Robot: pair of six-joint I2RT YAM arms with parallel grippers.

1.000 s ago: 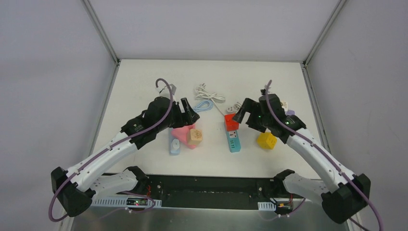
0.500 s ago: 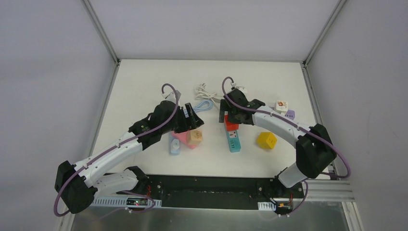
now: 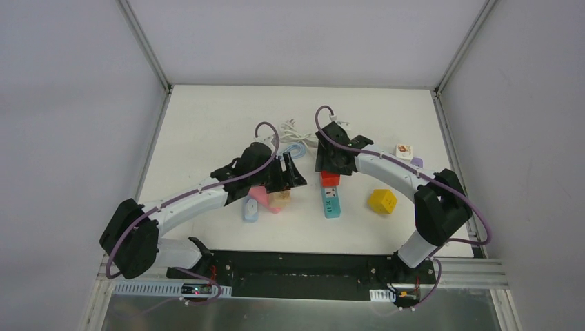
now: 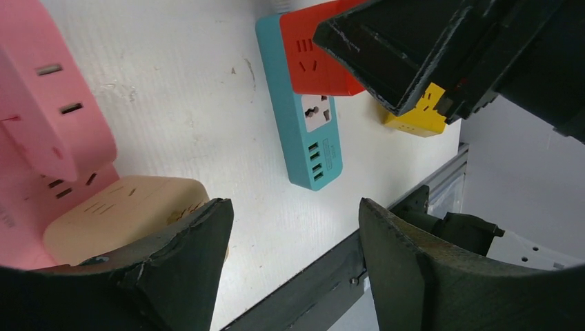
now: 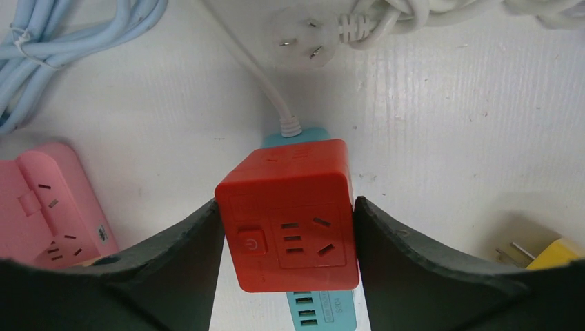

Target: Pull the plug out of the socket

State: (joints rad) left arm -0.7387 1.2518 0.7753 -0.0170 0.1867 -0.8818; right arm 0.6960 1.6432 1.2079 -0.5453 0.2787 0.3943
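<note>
The plug is a red cube (image 5: 290,214) seated on the far end of a teal socket strip (image 5: 319,307) lying on the white table. My right gripper (image 5: 286,202) is shut on it, one dark finger pressed flat against each side. From above, the red plug (image 3: 330,179) shows just below the right gripper (image 3: 330,165), with the teal strip (image 3: 332,203) running toward me. My left gripper (image 4: 295,207) hangs open to the left of the strip (image 4: 310,138) with nothing between its fingers. Its left finger is over a beige cube (image 4: 124,207).
A pink socket block (image 3: 261,196) and the beige cube (image 3: 279,198) lie under the left gripper (image 3: 293,176). A yellow cube (image 3: 382,201) sits right of the strip. A white cable with a loose plug (image 5: 303,34) and a blue cable (image 5: 69,41) lie behind.
My right gripper swung in from the right, came down over the red plug and shut on its sides. The left arm moved right, toward the beige cube and the strip.
</note>
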